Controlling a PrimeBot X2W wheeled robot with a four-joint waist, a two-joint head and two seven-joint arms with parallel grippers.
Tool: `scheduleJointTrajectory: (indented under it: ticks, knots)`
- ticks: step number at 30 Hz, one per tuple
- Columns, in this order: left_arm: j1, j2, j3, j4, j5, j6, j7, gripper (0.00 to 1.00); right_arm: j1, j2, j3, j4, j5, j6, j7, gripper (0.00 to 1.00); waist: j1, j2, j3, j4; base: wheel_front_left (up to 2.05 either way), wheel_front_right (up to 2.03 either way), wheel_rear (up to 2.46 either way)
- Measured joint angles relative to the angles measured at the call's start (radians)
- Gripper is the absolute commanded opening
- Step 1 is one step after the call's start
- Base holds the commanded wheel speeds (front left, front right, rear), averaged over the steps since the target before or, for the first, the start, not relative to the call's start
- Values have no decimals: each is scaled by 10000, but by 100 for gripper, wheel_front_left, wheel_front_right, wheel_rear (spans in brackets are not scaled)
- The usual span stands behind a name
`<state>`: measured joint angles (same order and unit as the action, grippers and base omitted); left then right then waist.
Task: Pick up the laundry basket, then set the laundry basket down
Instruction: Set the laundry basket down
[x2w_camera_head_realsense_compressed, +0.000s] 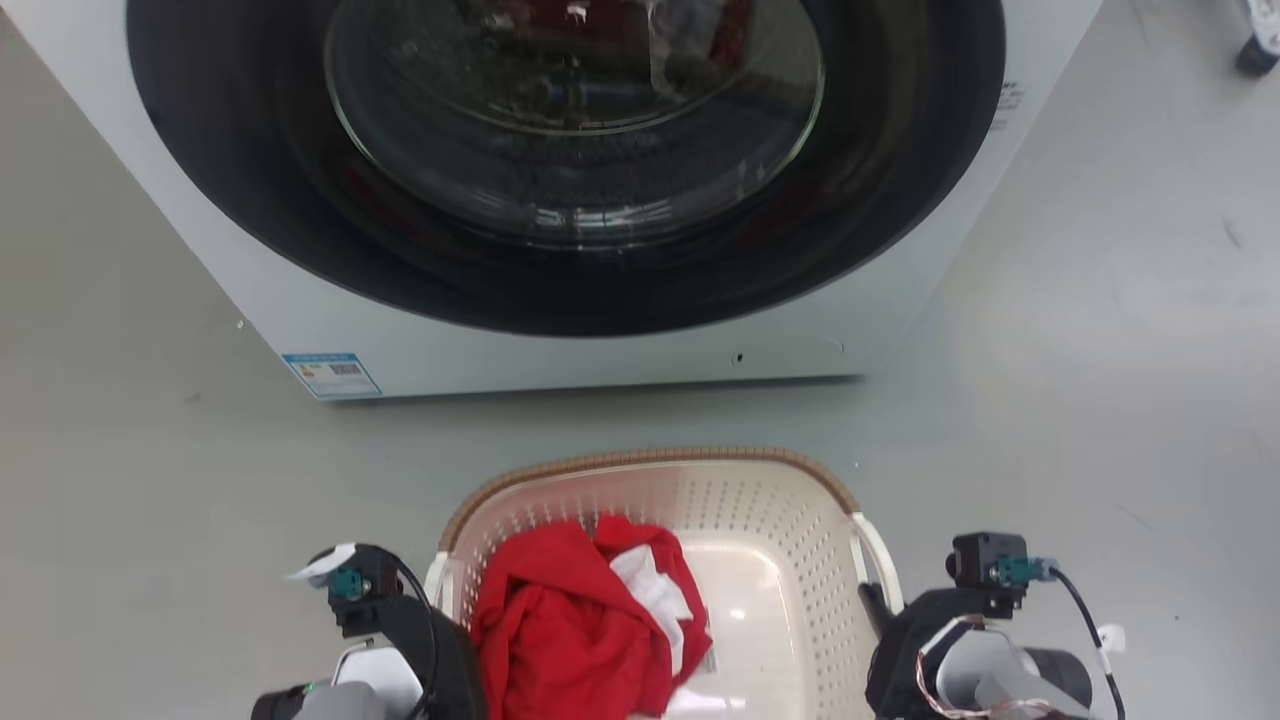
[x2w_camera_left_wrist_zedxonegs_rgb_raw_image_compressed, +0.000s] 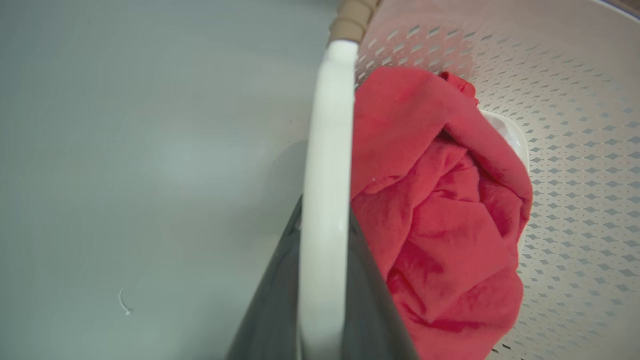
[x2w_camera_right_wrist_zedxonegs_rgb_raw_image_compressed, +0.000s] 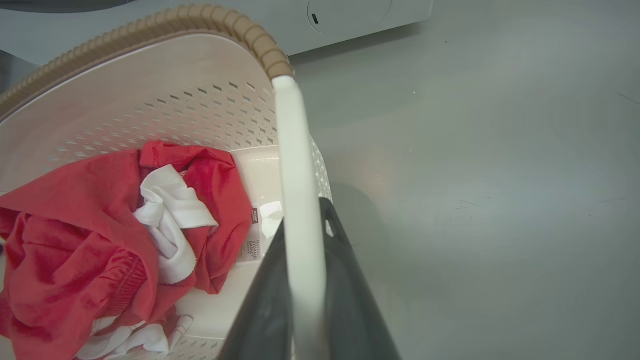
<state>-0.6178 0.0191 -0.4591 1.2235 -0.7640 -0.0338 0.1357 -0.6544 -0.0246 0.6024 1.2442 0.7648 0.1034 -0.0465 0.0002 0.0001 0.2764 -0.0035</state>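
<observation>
The laundry basket (x2w_camera_head_realsense_compressed: 760, 500) is cream-white with perforated walls and a brown rim, and it sits low in the head view in front of me. My left gripper (x2w_camera_head_realsense_compressed: 440, 605) is at its left white handle (x2w_camera_left_wrist_zedxonegs_rgb_raw_image_compressed: 327, 150). In the left wrist view both dark fingers (x2w_camera_left_wrist_zedxonegs_rgb_raw_image_compressed: 272, 300) press against that handle's sides. My right gripper (x2w_camera_head_realsense_compressed: 875, 610) is shut the same way on the right handle (x2w_camera_right_wrist_zedxonegs_rgb_raw_image_compressed: 297, 165), with its fingers (x2w_camera_right_wrist_zedxonegs_rgb_raw_image_compressed: 350, 300) flanking the bar. Whether the basket touches the floor, I cannot tell.
A red garment (x2w_camera_head_realsense_compressed: 570, 630) and a white cloth (x2w_camera_right_wrist_zedxonegs_rgb_raw_image_compressed: 170, 220) lie in the basket's left half. A white washing machine (x2w_camera_head_realsense_compressed: 560, 350) with a dark round door (x2w_camera_head_realsense_compressed: 570, 150) stands just beyond the basket. Grey floor (x2w_camera_head_realsense_compressed: 1100, 400) spreads to both sides.
</observation>
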Motion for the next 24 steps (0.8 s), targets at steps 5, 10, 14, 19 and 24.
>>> scheduleJointTrajectory:
  ticks: [5,10,14,19,24]
  knots:
    - [-440,46,102,-77,8,84,-282,0,-536,2,61,-90,-119,-163,-209,0,-1,0,689,-51,0,0,0]
    - [-895,77,142,-138,10,163,-545,0,-966,-4,82,-125,-192,-255,-472,0,-1,0,1398,-94,0,0,0]
    - [-1293,117,151,-228,19,165,-754,0,-1382,-63,127,-165,-265,-339,-617,0,-1,1,1974,-106,0,0,0]
    - [-1743,207,153,-313,115,165,-1039,0,-1868,-121,242,-240,-477,-418,-830,0,-1,1,2692,-104,0,0,0]
    - [-2110,316,165,-347,188,165,-1360,0,-2280,-119,286,-307,-608,-449,-1055,0,-1,1,3378,-105,0,0,0]
